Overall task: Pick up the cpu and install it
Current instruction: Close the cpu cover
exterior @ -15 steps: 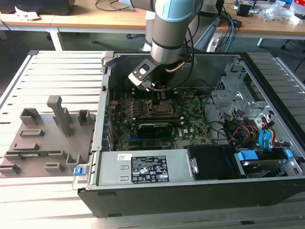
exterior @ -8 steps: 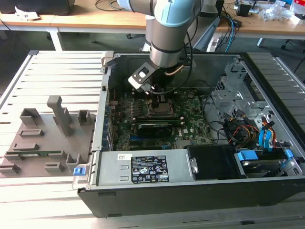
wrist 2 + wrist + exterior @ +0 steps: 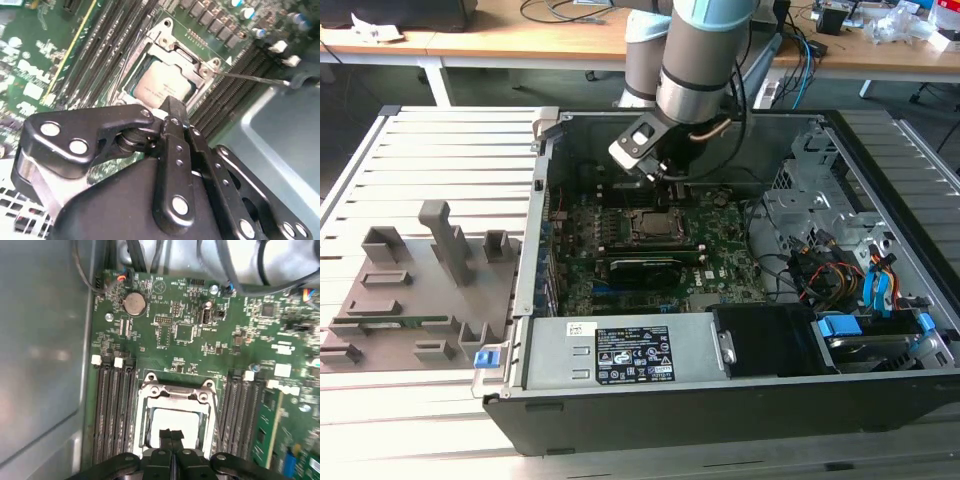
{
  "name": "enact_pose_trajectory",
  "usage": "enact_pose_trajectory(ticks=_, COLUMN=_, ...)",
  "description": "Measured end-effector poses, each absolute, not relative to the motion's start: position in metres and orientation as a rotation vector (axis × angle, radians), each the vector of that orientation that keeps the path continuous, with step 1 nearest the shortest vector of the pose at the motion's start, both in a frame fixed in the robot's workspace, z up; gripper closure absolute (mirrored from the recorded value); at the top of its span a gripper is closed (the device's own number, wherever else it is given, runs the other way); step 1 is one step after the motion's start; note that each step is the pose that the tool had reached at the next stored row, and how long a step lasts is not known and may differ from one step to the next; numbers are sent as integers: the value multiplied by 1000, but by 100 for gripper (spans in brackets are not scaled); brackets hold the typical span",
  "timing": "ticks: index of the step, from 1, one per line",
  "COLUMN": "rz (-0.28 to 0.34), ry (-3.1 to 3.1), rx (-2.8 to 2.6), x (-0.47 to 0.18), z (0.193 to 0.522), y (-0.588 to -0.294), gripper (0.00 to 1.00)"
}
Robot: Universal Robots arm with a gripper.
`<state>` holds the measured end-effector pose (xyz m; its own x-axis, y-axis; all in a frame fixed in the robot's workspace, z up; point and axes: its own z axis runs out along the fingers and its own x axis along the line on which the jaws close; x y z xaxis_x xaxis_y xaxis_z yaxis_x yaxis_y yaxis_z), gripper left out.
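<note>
Flat silvery square cpu [image 3: 162, 86] lies in the metal-framed socket [image 3: 172, 45]; black jaws pressed together just above it

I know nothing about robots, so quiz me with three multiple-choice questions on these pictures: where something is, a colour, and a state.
1. Where is the cpu? A in the socket on the motherboard; B on the floor; C held in the air.
2. What colour is the motherboard? A red; B green; C white.
3. How are the fingers of the gripper? A spread wide; B closed together; C around a cable.
Answers: A, it lies flat inside the metal frame; B, the board shows green in both wrist views; B, the fingertips meet with no gap.
</note>
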<state>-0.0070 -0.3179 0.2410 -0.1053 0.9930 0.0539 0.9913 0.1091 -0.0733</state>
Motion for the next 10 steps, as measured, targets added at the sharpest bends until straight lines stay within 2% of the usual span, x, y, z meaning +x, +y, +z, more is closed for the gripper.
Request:
enact_pose_trajectory(ticks=3, rz=29, ry=-2271, rx=-2039, x=-7, z=264, y=-318, gripper=89)
enact_pose_trajectory(ticks=10, rz=29, ry=-2271, rx=-2039, x=-7, z=268, y=-318, gripper=89)
